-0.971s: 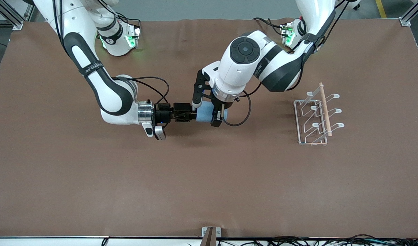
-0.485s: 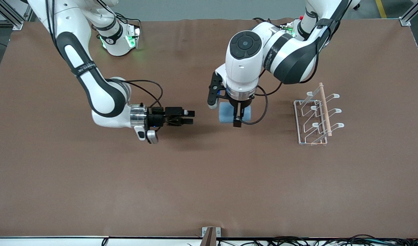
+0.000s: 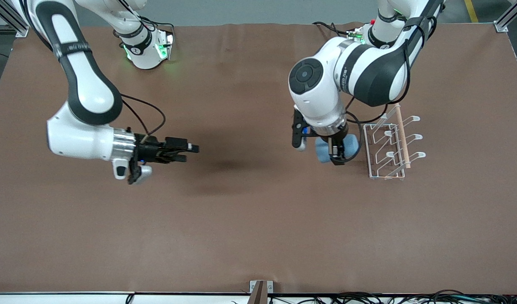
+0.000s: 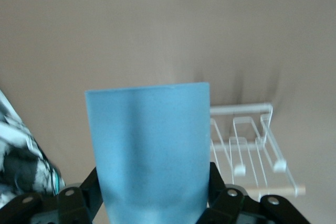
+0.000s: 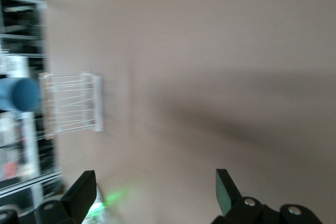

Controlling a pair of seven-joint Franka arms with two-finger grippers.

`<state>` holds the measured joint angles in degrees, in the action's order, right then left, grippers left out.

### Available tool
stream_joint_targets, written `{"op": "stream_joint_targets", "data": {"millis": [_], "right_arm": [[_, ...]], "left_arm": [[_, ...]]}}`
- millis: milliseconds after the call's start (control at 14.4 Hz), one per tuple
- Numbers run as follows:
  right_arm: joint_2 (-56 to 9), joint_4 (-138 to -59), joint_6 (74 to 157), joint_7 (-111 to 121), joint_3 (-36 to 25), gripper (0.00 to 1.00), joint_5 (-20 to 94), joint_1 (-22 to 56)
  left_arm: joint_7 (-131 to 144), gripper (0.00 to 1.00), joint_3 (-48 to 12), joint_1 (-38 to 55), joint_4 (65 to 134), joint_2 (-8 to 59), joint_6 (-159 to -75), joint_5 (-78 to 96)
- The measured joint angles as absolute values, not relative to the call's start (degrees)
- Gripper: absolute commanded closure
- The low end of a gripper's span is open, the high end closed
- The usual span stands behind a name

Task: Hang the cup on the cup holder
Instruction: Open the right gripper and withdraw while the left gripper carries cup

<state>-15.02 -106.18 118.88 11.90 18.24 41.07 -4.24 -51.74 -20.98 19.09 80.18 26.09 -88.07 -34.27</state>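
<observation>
The left gripper (image 3: 336, 153) is clamped on the light-blue cup (image 3: 324, 151), holding it in the air just beside the white wire cup holder (image 3: 389, 143), which stands toward the left arm's end of the table (image 3: 258, 219). The right gripper (image 3: 186, 152) hangs over bare table, fingers spread and holding nothing.

Two arms of glossy white shells with black joint bands; a round dark cap on one elbow; silver wrist rings; black cables looped at each wrist; green lights glowing at both bases; black grippers with screws by the jaws
</observation>
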Motion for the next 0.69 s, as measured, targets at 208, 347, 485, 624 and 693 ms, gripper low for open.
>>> {"op": "stream_joint_targets", "data": {"millis": [208,347,485,624,693], "right_arm": [[-9.7,-106.35,118.81,1.57,15.95,0.0,19.73,-4.15],[-8.4,-106.49,118.73,1.01,12.36,0.0,13.62,-4.17],[-7.5,-106.38,118.73,1.15,8.79,0.0,7.76,-4.29],[-6.22,-105.34,117.91,1.12,6.82,0.0,1.64,-4.34],[-5.7,-103.82,116.18,1.04,6.02,0.0,-1.2,-4.35]], "left_arm": [[-51.76,1.0,-20.97,16.94,82.97,23.99,-82.59,-37.8],[-51.77,1.0,-20.97,15.95,86.67,21.79,-81.83,-40.79],[-51.77,1.0,-20.95,15.46,90.02,20.8,-81.68,-43.88],[-51.77,1.0,-20.94,15.14,93.21,20.74,-80.61,-47.95],[-51.77,1.0,-20.94,15.04,94.93,20.75,-80.09,-50.2]]}}
